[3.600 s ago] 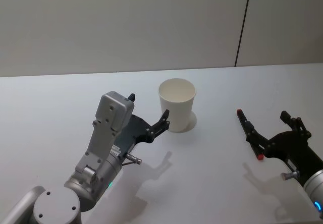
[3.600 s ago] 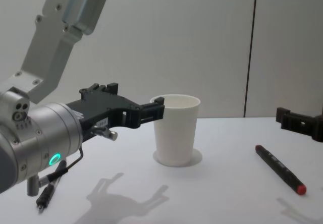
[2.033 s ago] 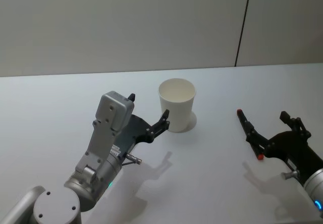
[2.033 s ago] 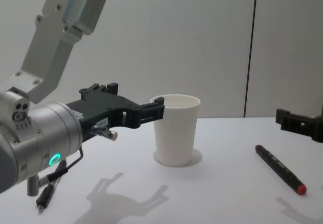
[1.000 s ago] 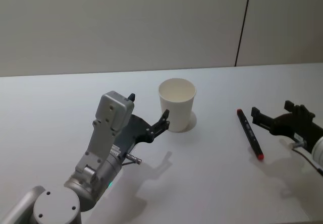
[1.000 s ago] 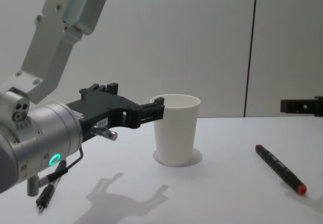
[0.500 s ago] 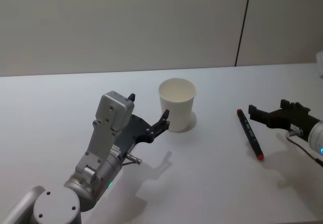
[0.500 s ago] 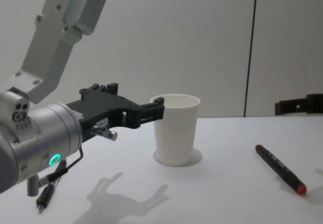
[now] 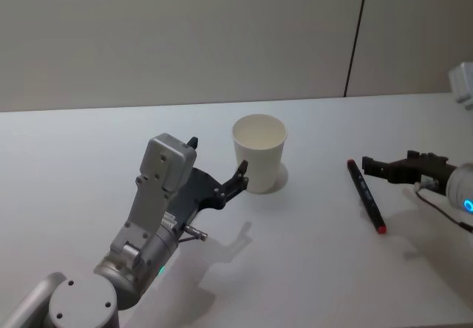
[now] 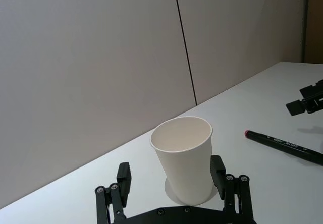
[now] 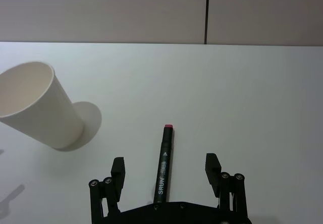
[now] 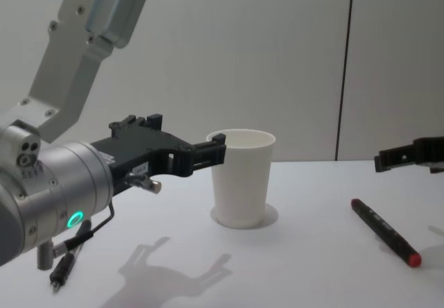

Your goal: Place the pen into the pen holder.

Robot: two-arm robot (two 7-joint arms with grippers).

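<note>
Hiding the pen's (image 11: 163, 164) end, spread right pincer (image 11: 165, 158), left pincer (image 10: 170, 166) flanking holder (image 10: 183, 148)

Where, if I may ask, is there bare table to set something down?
Free: white table between the plain white paper cup and the slim black red-ended marker pen. Crowded: open left gripper beside the cup, open right gripper by the pen.

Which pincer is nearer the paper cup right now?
The left pincer: open, with one fingertip right by the side of the white cup. The right pincer, also open, is well off to the side by the pen.
</note>
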